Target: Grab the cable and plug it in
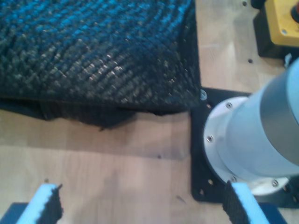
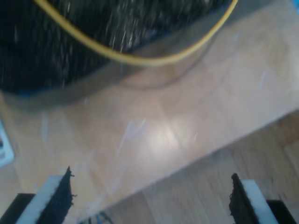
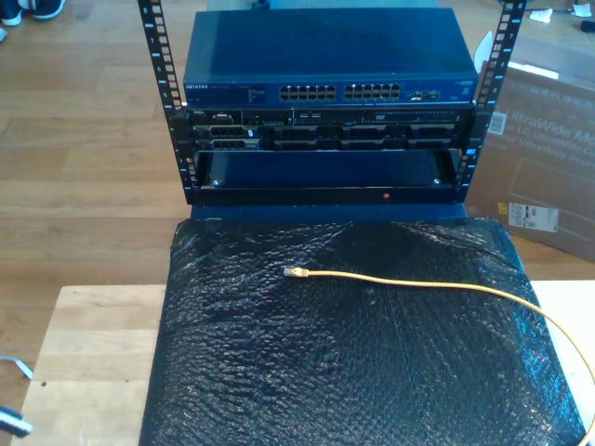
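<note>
Two grippers (image 1: 140, 205) (image 2: 149, 198), jaws seemingly wide.

Light was even and fairly bright. The crinkled black plastic sheet (image 3: 353, 344) showed speckled glare. The second wrist view was heavily blurred, perhaps from motion, with a pale sheen on the light wooden tabletop (image 2: 159, 135).

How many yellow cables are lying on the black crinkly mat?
1. The yellow cable runs across the black mat from its plug near the middle to the exterior view's right edge. More could lie past the frame.
</note>
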Controlling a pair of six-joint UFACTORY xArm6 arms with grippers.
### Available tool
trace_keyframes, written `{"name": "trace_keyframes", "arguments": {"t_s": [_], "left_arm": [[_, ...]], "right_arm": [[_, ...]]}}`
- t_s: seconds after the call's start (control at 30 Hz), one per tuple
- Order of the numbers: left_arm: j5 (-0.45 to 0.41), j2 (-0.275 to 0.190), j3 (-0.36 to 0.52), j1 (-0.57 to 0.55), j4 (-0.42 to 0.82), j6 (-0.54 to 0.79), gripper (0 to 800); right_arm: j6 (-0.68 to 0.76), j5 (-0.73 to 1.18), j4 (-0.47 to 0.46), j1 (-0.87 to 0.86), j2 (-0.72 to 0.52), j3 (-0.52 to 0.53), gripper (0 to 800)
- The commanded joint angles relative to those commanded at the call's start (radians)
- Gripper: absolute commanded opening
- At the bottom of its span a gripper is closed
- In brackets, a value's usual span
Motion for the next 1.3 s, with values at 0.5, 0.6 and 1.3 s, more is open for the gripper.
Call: {"name": "trace_keyframes", "arguments": {"t_s": [0.5,0.6,1.3], "left_arm": [[-0.006,0.031,0.006,-0.002,-0.121,-0.005,800],[-0.006,0.032,0.000,-0.014,-0.123,-0.023,800],[-0.141,0.095,0.003,-0.189,-0.146,-0.164,800]], "right_arm": [[0.170,0.005,0.149,0.192,0.002,-0.051,798],[0.183,0.003,0.187,0.206,0.000,-0.054,797],[0.430,-0.120,0.249,0.566,0.005,-0.147,797]]}}
